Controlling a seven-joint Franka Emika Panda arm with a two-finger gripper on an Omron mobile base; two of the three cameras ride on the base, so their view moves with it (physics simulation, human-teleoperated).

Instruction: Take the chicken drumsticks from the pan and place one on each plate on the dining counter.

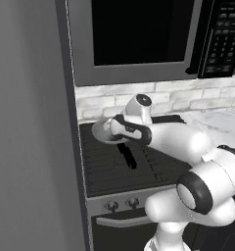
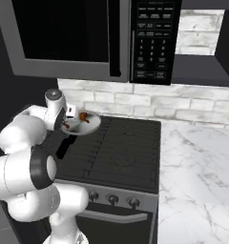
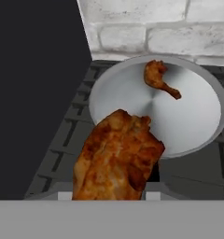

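The chicken drumsticks sit at the pan point(image 1: 104, 131) on the back left of the stove point(image 1: 139, 166) in the left base view, hidden by the arm. In the right base view, one drumstick point(image 2: 84, 116) lies in the pan beside the pincer point(image 2: 66, 125). In the hand view, the pincer is closed on a near drumstick point(image 3: 117, 158), raised above the pan; the far drumstick point(image 3: 158, 78) lies inside.

A black stove point(image 2: 121, 152) with a grated cooktop is set against a white brick wall point(image 2: 150, 102), with knobs point(image 2: 112, 198) along its near front. A dark microwave point(image 2: 88, 35) is mounted above it. A white marble counter point(image 2: 197, 181) is seen to its right.
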